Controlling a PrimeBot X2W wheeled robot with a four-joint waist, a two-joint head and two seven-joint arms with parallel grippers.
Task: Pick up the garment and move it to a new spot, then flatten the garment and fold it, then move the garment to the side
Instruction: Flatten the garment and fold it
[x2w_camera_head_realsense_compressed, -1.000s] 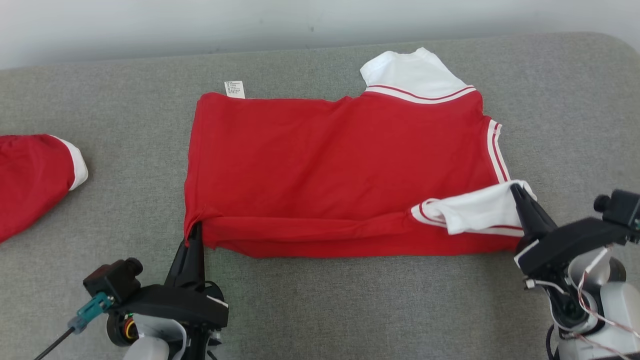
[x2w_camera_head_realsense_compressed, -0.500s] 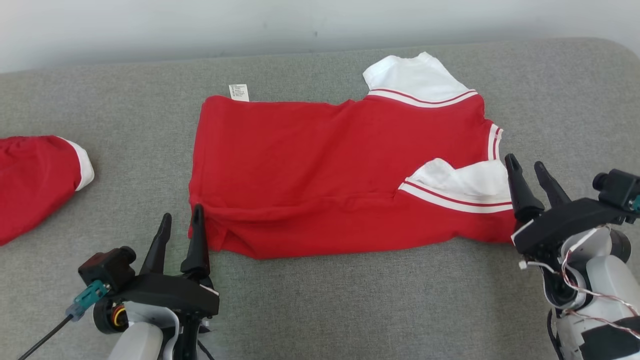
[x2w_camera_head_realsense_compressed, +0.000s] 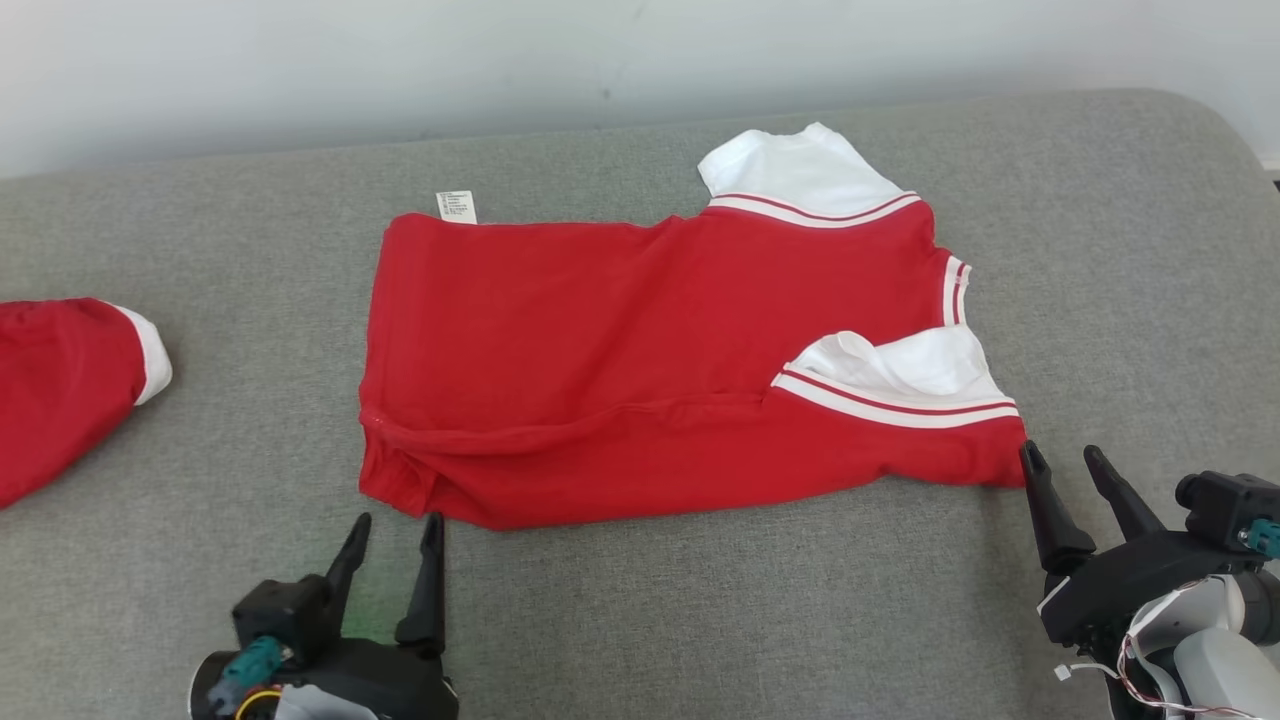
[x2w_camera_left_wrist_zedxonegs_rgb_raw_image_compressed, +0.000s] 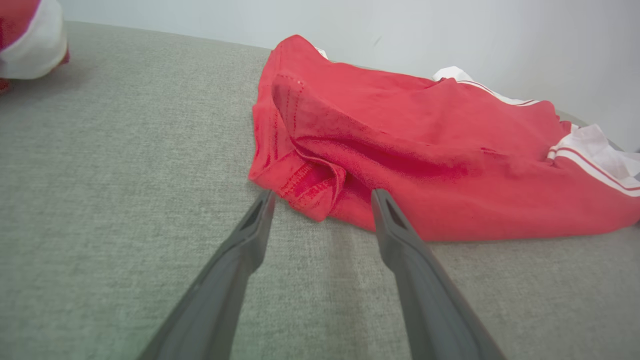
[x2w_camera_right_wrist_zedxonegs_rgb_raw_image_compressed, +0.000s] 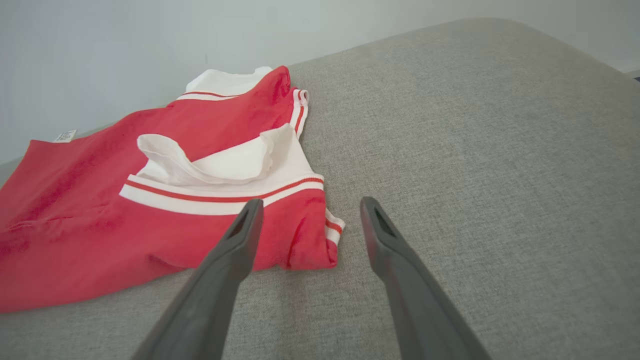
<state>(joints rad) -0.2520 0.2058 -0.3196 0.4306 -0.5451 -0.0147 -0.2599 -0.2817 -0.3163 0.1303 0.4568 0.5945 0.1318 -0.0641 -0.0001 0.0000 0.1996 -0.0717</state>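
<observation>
I see garment (x2w_camera_head_realsense_compressed: 640, 350) mid-frame; left claw (x2w_camera_head_realsense_compressed: 398, 520) just below its lower-left corner, right claw (x2w_camera_head_realsense_compressed: 1060, 450) beside lower-right corner, both spread, empty

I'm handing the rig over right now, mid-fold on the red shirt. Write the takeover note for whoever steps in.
Left gripper: open, empty, at the near left corner of the garment.
Right gripper: open, empty, beside its near right corner, apart from it.
The garment: red shirt, middle of the grey cushion, near edge folded over the body, white sleeve on top at the right.
Done: moved, flattened, one fold, it seems.
Left: remaining folds, then move it aside. A second red garment lies far left.
</observation>
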